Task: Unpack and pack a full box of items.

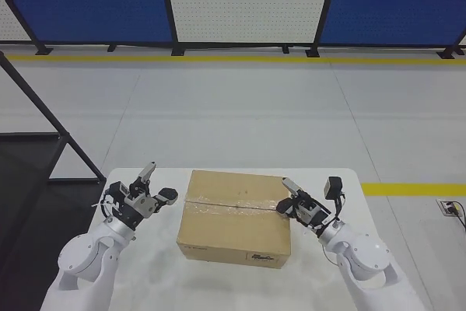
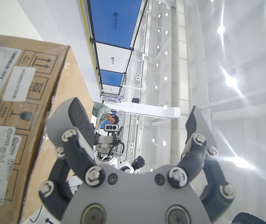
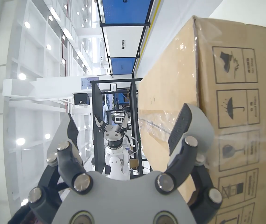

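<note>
The table's (image 1: 161, 260) box (image 1: 236, 218) runs lengthwise between left fingers (image 2: 81, 117) and right fingers (image 3: 182, 127), both wide.

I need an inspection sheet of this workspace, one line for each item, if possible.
Surface: white table, carrying the box.
Job's things: cardboard box, closed, taped along the top seam, mid-table.
Clutter: nothing seen.
Grippers: left gripper and right gripper both open and empty, one at each end of the box.
Cables: floor socket with a cable, away from the table.
Surroundings: blue and white partitions, yellow floor line, black frame.
</note>
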You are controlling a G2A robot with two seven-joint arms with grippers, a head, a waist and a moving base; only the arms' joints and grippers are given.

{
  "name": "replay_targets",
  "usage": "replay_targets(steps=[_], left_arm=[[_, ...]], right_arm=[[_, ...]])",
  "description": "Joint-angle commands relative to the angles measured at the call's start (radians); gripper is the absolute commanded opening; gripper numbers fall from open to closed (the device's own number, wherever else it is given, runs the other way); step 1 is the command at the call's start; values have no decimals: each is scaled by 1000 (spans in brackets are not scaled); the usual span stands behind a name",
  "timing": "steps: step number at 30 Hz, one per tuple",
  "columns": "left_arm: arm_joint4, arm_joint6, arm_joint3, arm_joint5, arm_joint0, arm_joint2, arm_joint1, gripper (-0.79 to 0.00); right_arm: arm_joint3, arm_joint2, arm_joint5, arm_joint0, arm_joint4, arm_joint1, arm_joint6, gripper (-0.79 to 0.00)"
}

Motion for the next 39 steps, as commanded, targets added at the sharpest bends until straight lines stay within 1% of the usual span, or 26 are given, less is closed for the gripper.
replay_targets(steps=[1, 12, 17, 23, 33, 36, 39], left_arm=[[-1, 0, 0, -1, 1, -2, 1, 0], [-8, 9, -4, -7, 4, -1, 6, 0], [-20, 15, -9, -17, 14, -11, 9, 0], [-34, 19, -16, -24, 28, -25, 12, 0], [-57, 30, -34, -39, 44, -37, 16, 0], [-68, 34, -37, -41, 49, -41, 17, 0], [-76, 40, -38, -48, 53, -46, 18, 0]], right_arm=[[-5, 13, -3, -13, 4, 2, -2, 0], [-54, 102, -38, -90, 44, 14, -14, 0], [-74, 122, -45, -113, 55, 18, -15, 0], [-78, 109, -29, -109, 49, 18, -5, 0], [-28, 76, -17, -79, 53, 15, 9, 0], [-24, 76, -27, -77, 57, 14, 4, 0], [-52, 82, -59, -88, 60, 14, -8, 0]])
